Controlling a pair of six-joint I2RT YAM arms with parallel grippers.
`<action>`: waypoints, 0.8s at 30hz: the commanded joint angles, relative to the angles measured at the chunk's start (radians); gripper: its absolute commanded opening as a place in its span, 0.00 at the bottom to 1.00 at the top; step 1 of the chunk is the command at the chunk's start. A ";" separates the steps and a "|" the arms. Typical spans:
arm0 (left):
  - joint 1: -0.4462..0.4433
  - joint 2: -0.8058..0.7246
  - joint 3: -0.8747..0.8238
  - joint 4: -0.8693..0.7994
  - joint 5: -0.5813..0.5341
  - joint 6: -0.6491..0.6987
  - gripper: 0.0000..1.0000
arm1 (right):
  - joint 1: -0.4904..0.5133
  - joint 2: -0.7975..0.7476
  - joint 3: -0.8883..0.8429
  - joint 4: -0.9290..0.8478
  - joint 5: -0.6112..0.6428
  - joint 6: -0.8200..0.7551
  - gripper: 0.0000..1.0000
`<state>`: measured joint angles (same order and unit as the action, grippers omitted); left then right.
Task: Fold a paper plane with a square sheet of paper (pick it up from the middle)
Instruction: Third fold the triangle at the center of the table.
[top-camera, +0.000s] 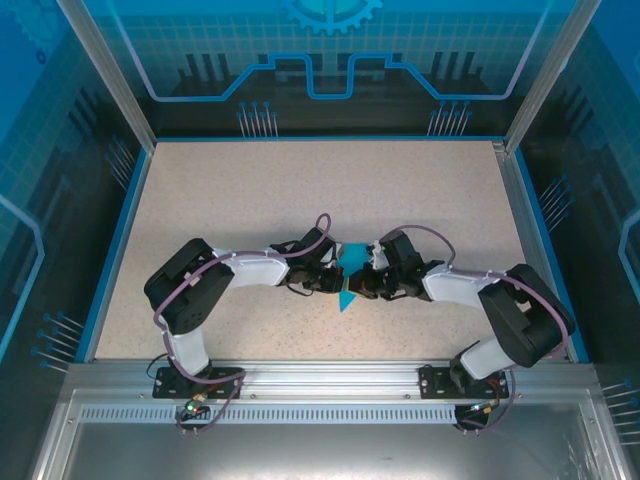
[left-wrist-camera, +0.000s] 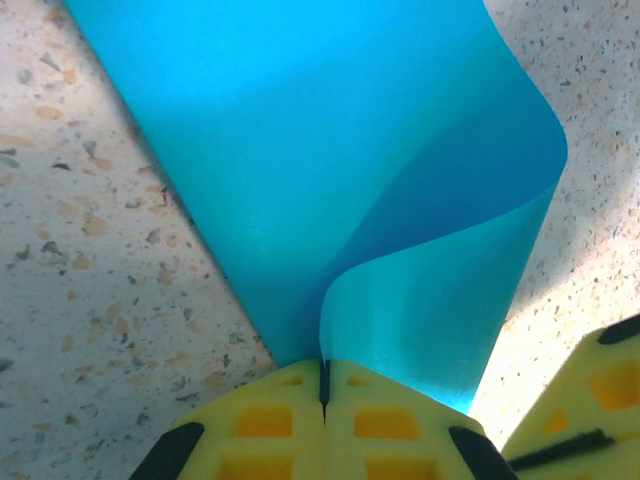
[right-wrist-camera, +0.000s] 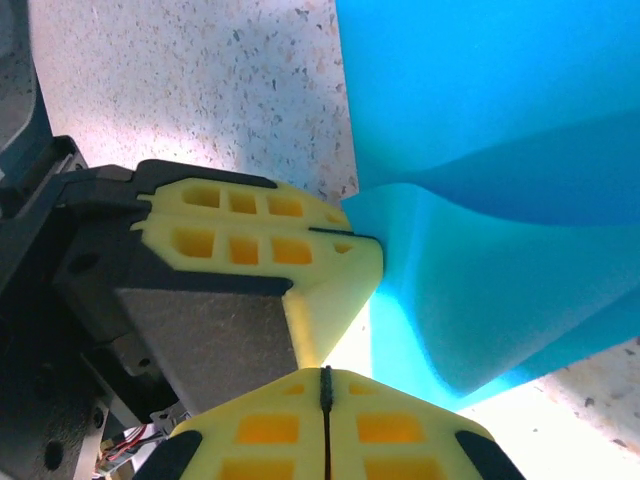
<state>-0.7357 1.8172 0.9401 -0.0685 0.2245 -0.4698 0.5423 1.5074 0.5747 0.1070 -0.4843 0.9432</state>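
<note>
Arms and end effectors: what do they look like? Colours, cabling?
The left arm and right arm have white links, black joint housings and a grey-purple cable along each. End effector fingers are yellow moulded plastic with rectangular cut-outs and black trim.

A thin, plain, bright cyan-blue square sheet of paper (top-camera: 350, 272) is seen on the speckled table (top-camera: 250, 190), around the middle and toward the near edge. It is partly folded: one layer is curled up and over the flatter layer in a soft, uncreased bend. One pointed corner is directed at the near edge.
</note>
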 joint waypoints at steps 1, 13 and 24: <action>-0.001 0.027 -0.015 -0.069 0.000 0.014 0.00 | -0.011 0.023 0.003 0.021 -0.040 0.002 0.07; -0.001 0.037 -0.007 -0.084 0.009 0.026 0.00 | -0.058 0.106 -0.061 0.031 -0.025 -0.054 0.08; -0.001 0.035 -0.009 -0.089 0.003 0.028 0.00 | -0.101 0.008 0.012 -0.079 -0.075 -0.134 0.10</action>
<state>-0.7357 1.8187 0.9405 -0.0700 0.2295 -0.4656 0.4763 1.5658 0.5488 0.0925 -0.5339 0.8577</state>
